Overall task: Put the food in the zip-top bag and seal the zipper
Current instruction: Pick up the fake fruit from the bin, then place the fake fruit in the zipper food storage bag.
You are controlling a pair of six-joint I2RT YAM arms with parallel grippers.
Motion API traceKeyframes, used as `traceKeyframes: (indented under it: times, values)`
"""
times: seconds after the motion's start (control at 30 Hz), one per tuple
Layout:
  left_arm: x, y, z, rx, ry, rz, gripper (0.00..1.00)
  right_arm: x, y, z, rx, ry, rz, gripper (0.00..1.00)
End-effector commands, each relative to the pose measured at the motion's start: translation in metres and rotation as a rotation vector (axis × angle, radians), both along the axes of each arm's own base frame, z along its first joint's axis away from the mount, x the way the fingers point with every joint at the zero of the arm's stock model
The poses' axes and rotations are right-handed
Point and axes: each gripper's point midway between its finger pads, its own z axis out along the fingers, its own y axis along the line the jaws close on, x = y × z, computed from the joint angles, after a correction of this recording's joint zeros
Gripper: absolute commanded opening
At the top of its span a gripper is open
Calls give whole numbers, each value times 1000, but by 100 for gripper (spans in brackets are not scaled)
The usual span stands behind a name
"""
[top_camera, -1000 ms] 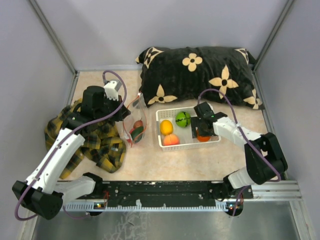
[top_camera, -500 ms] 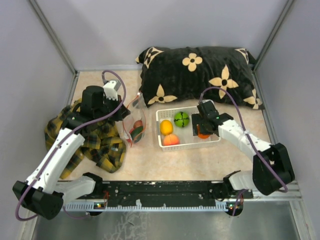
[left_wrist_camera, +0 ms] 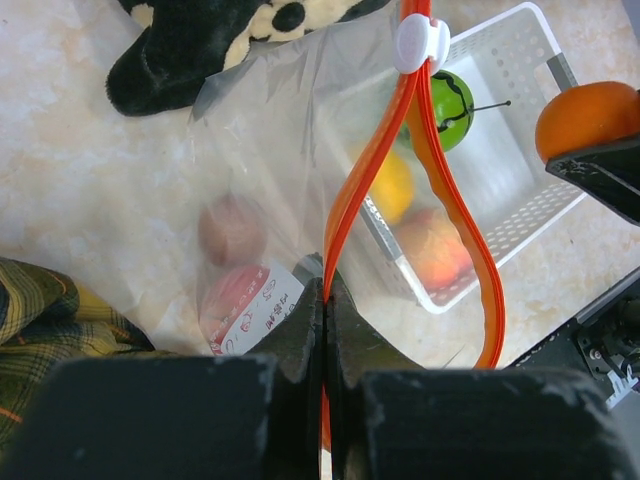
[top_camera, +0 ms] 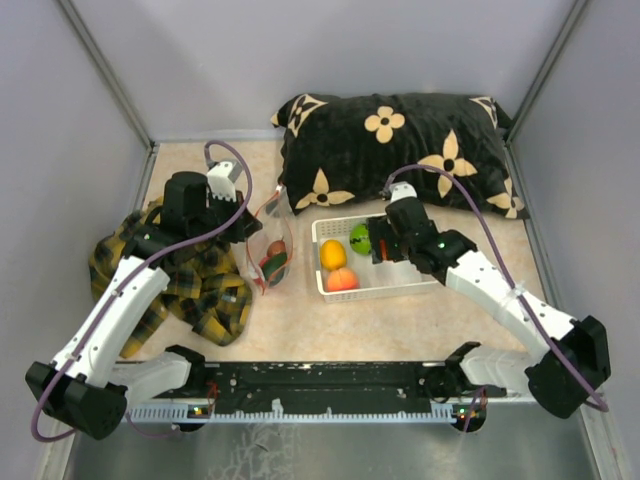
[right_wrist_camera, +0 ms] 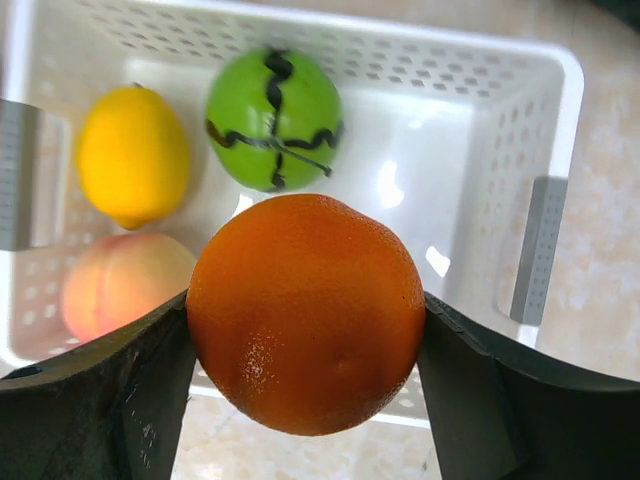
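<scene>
bag and contents: the clear crinkly zip-top bag (left_wrist_camera: 270, 170) sits on the beige table (top_camera: 400, 320), just left of the white lattice plastic basket (right_wrist_camera: 560, 120) and against the yellow-and-dark plaid cloth (top_camera: 200, 290). its mouth is open: the two halves of the thin red-orange zipper strip (left_wrist_camera: 375, 170) bow apart and meet again at a white slider clip (left_wrist_camera: 420, 42). through the plastic i make out a brownish round toy fruit (left_wrist_camera: 232, 228) and a red one (left_wrist_camera: 235, 300); both are blurred.

left gripper (left_wrist_camera: 325, 300): jaws pressed fully together, pinching the zipper strip partway along the left side of the bag's mouth.

round orange toy fruit (right_wrist_camera: 305, 312): held over the basket by the right gripper (top_camera: 381, 248), jaws spread wide, one finger on each side of it.

in the basket: a green toy fruit with black stripes (right_wrist_camera: 272, 118), a yellow lemon-shaped one (right_wrist_camera: 132, 155) and a peach-coloured one (right_wrist_camera: 125, 285). green and yellow sit side by side, the peach just beside the yellow.

surroundings: a black pillow with cream flowers (top_camera: 400, 150) lies behind basket and bag, along the back of the table.
</scene>
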Motion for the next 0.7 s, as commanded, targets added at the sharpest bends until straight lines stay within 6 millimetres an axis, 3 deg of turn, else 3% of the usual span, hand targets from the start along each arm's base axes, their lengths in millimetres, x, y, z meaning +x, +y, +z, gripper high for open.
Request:
traceKeyframes:
  times: [0.0, 0.3, 0.67]
  values:
    - [1, -1, 7, -19, -31, -11, 0, 13, 30, 66, 78, -195, 70, 56]
    - [0, -3, 7, -23, -33, -28, 0, -14, 112, 136, 159, -385, 349, 55]
    - [-2, -4, 7, -32, -33, -45, 0, -57, 191, 185, 325, -531, 651, 55]
